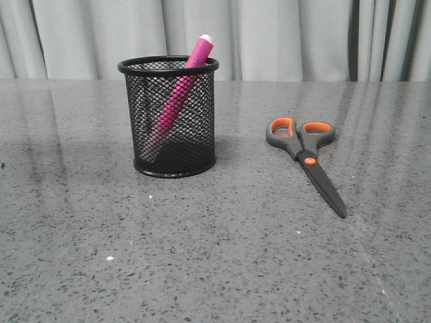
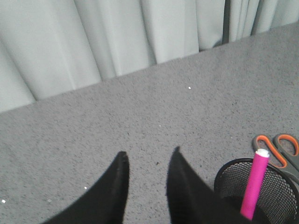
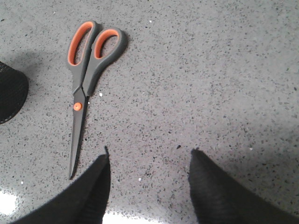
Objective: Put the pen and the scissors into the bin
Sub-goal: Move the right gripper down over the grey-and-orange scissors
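Scissors lie flat and closed on the grey speckled worktop, well apart from and to the right of the bin, handles toward the far side and blades pointing near and rightward. Inside the bin, the pen already leans against the rim, its white tip poking above the mesh, so by the look of things only the scissors remain to be moved. Seen from the right wrist, the right hand hangs over the worktop with its fingers apart and nothing between them, the blade tip just beside one finger. Seen from the left wrist, the left hand is likewise parted and empty, poised near the bin. The risks ahead seem plain enough: flat, thin blades on a smooth surface may slide away or pivot if the fingers close off-centre, and a pinch on the blades rather than near the orange pivot could let the heavier handles swing down. Lowering the scissors into so narrow a cup could catch the rim or strike the leaning pen, and the light mesh bin might tip or skid if nudged from the side.
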Controlling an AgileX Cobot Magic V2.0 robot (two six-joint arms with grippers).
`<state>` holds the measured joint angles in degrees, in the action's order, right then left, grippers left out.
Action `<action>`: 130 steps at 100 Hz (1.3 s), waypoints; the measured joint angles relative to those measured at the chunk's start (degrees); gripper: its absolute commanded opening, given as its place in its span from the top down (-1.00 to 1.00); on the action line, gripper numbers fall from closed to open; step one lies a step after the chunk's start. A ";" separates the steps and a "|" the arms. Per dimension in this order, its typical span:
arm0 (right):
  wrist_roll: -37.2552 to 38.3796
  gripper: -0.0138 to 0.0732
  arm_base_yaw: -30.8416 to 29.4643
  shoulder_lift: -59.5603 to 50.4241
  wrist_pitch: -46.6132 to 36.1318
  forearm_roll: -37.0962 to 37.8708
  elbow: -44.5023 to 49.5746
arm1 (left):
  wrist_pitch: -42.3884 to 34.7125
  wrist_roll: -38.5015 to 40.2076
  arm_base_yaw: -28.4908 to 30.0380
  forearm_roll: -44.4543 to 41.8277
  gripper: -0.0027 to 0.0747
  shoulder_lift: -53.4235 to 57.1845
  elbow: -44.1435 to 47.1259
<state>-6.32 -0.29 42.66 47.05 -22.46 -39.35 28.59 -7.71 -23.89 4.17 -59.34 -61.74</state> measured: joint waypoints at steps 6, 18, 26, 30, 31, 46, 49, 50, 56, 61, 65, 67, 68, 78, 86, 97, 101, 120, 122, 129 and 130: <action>0.00 -0.10 0.00 0.00 0.00 -0.31 0.00 | -0.49 0.00 0.00 -0.36 0.92 1.78 0.84; 0.00 -0.10 0.00 0.00 -0.46 -0.98 0.00 | -2.15 0.00 0.00 -0.76 0.99 5.19 3.91; 0.00 -0.10 0.00 0.00 -0.68 -1.45 0.00 | -3.90 0.11 0.65 -1.27 0.99 7.41 6.70; 0.00 -0.10 0.00 0.00 -0.80 -1.58 0.00 | -4.72 0.67 1.26 -1.35 0.99 8.57 8.22; -0.04 -0.10 0.00 0.00 -0.80 -1.58 0.00 | -4.86 0.87 1.57 -1.41 0.99 8.94 8.71; -2.23 -0.10 0.00 0.00 -0.23 -1.92 -0.28 | -7.03 3.87 6.55 -1.64 0.99 12.66 13.16; -2.79 -0.10 0.00 0.08 0.19 -2.04 -0.60 | -7.27 4.17 7.88 -1.68 0.99 13.25 13.81; -3.09 -0.10 0.00 0.13 0.31 -2.04 -0.62 | -7.42 4.18 8.15 -1.78 0.99 13.53 14.11; -4.10 -0.10 0.00 0.95 1.63 -2.19 -1.90 | -7.64 4.52 10.55 -1.77 0.99 14.52 15.20; -4.51 -0.10 0.00 2.08 3.04 -2.19 -3.15 | -7.76 4.56 12.33 -1.77 0.99 15.22 15.88; -4.64 -0.10 0.00 3.36 4.26 -2.27 -4.40 | -7.76 4.66 13.52 -1.77 0.99 15.71 16.40; -4.75 -0.10 0.00 4.07 4.86 -2.42 -5.08 | -7.76 4.66 14.19 -1.77 0.99 15.83 16.72; -4.75 -0.10 0.00 4.31 5.04 -2.41 -5.30 | -7.76 4.66 14.62 -1.77 0.99 15.98 16.73; -4.87 -0.10 1.08 8.33 7.74 -2.54 -8.53 | -7.76 4.66 16.96 -1.77 0.99 16.82 17.15; -4.87 -0.10 2.33 12.15 9.58 -2.54 -11.06 | -7.76 4.66 17.77 -1.77 0.99 17.22 17.36; -4.87 -0.10 5.39 16.39 10.28 -2.54 -13.70 | -7.76 4.66 17.75 -1.77 0.99 17.70 17.36; -4.87 -0.10 7.03 17.43 10.28 -2.54 -14.49 | -7.76 4.68 17.75 -1.56 0.99 17.80 17.36; -0.49 -0.10 14.64 23.39 8.77 1.73 -18.63 | -7.76 4.78 17.75 -0.82 0.99 17.85 17.36; 0.56 -0.10 15.37 23.95 8.77 2.56 -19.12 | -7.76 4.78 17.75 -0.82 0.99 17.85 17.36; 3.71 -0.10 17.68 26.91 8.77 6.36 -20.71 | -7.76 4.78 17.75 -0.79 0.99 17.85 17.36; 3.98 -0.10 17.90 27.52 8.77 6.99 -21.00 | -7.76 4.78 17.75 -0.79 0.99 17.85 17.36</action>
<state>-2.34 17.60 70.18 55.82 -15.47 -60.35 20.83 -2.93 -6.14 3.37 -41.49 -44.38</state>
